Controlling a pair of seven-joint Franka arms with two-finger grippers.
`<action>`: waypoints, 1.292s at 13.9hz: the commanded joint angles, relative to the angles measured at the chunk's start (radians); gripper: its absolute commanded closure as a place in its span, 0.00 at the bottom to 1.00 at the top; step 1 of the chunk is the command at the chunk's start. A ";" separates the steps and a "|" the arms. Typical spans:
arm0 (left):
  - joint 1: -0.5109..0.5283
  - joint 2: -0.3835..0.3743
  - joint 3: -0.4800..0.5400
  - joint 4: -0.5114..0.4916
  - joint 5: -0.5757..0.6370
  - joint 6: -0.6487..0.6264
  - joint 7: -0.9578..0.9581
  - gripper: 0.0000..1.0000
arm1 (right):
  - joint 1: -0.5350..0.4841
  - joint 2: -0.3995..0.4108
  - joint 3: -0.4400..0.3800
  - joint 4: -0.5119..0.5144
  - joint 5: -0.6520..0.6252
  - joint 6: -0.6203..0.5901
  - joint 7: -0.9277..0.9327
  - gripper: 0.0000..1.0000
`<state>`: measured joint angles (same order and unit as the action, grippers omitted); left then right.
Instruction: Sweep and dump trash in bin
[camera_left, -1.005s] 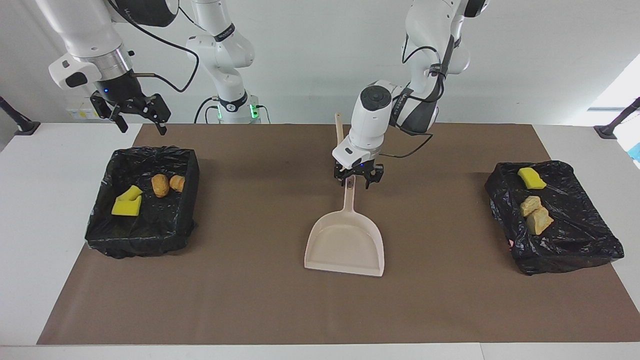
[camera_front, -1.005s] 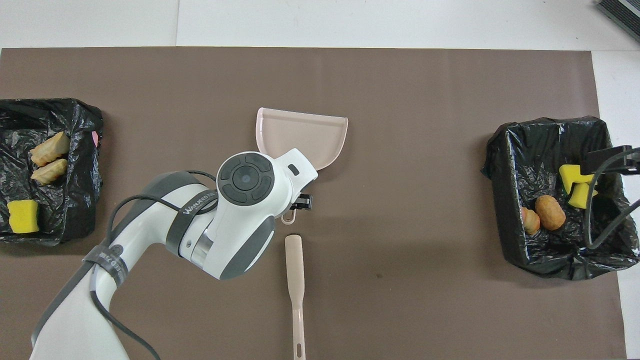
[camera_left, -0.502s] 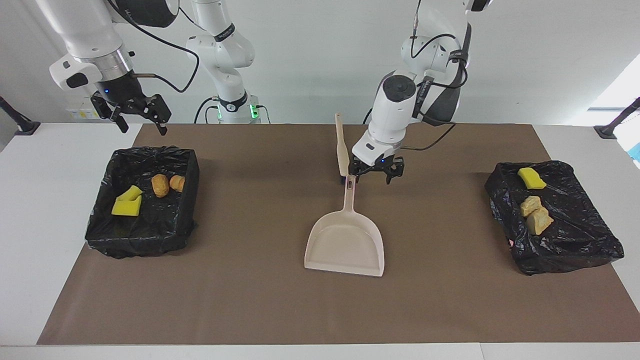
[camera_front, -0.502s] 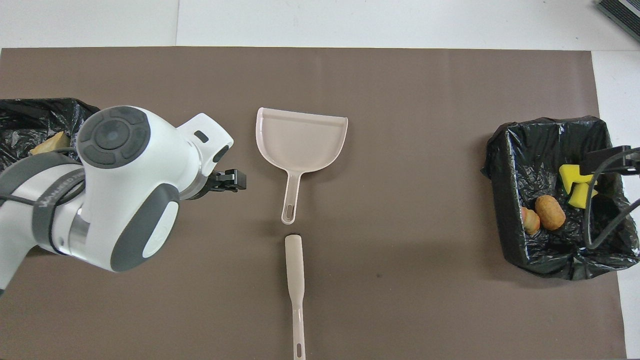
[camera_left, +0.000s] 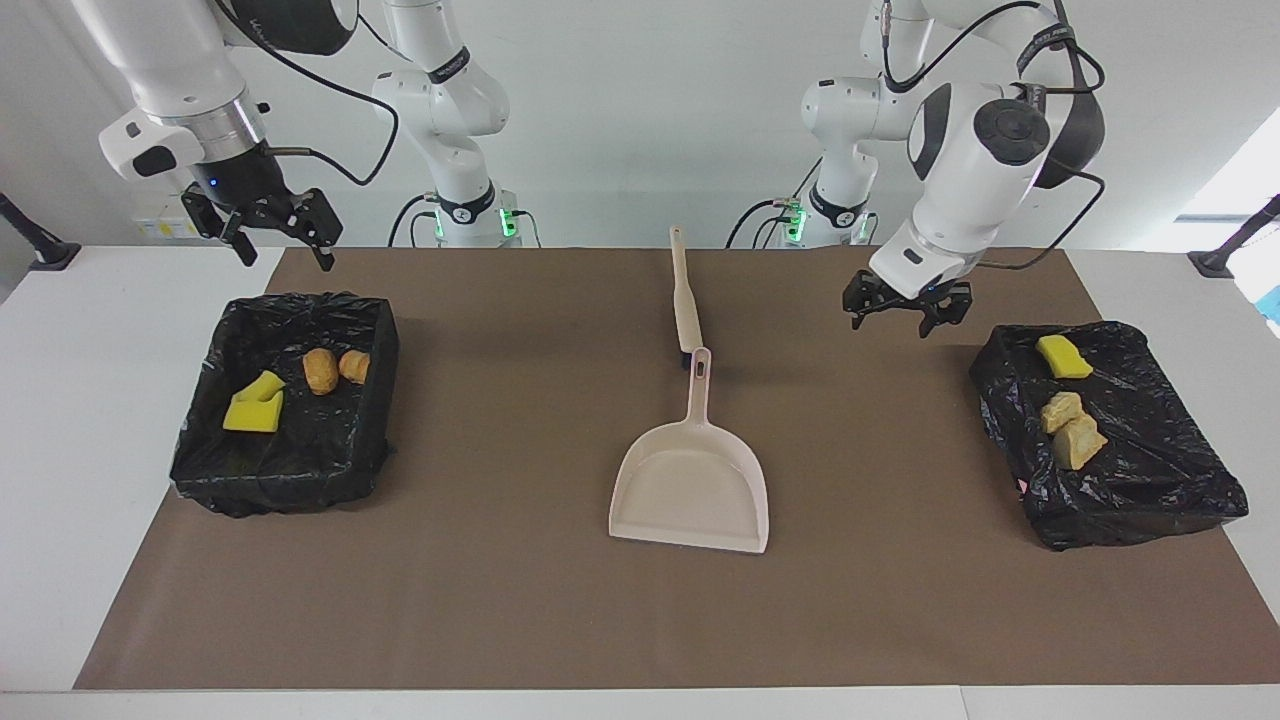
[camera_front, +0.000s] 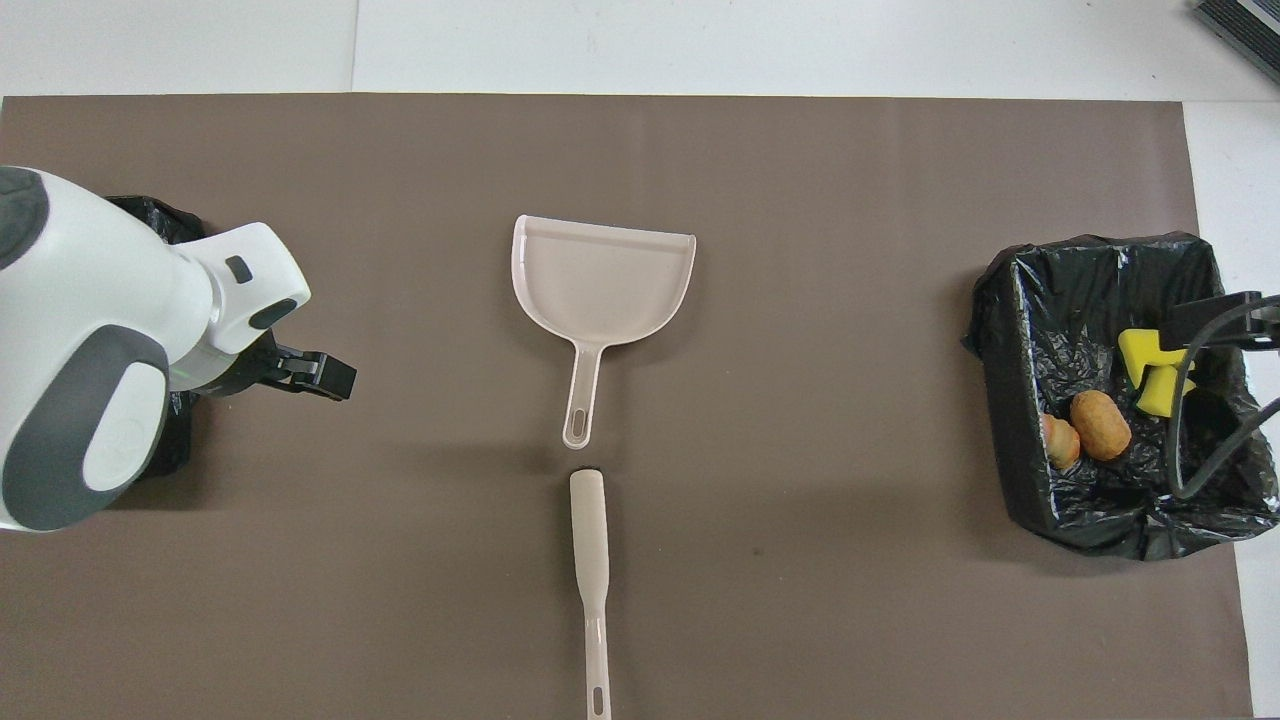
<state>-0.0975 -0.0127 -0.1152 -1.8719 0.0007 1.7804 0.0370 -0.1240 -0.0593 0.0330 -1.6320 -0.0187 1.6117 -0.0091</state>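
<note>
Left gripper (camera_left: 908, 308) up in the air, fingers spread, holding nothing, over the mat beside the black-lined bin (camera_left: 1150, 480) at its own end; trash (camera_left: 1072, 432) lies inside that bin, below and past the fingertips. Right gripper (camera_left: 270, 232) waits, fingers released, above the other bin (camera_left: 230, 480), more trash (camera_left: 322, 370) under it. Dustpan (camera_left: 692, 490) and brush (camera_left: 684, 300) lie mid-mat, untouched.

no readable text, labels or numbers anywhere
</note>
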 joint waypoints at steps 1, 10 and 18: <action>0.074 -0.056 -0.007 -0.010 -0.014 -0.042 0.060 0.00 | -0.008 -0.016 0.004 -0.019 0.017 -0.001 -0.015 0.00; 0.167 -0.046 0.005 0.368 -0.016 -0.373 0.093 0.00 | -0.008 -0.016 0.004 -0.019 0.017 -0.001 -0.015 0.00; 0.166 -0.070 0.016 0.382 -0.014 -0.426 0.135 0.00 | -0.008 -0.016 0.004 -0.019 0.017 -0.001 -0.015 0.00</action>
<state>0.0623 -0.0761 -0.1045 -1.4820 -0.0004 1.3743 0.1465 -0.1240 -0.0593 0.0330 -1.6320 -0.0187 1.6117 -0.0091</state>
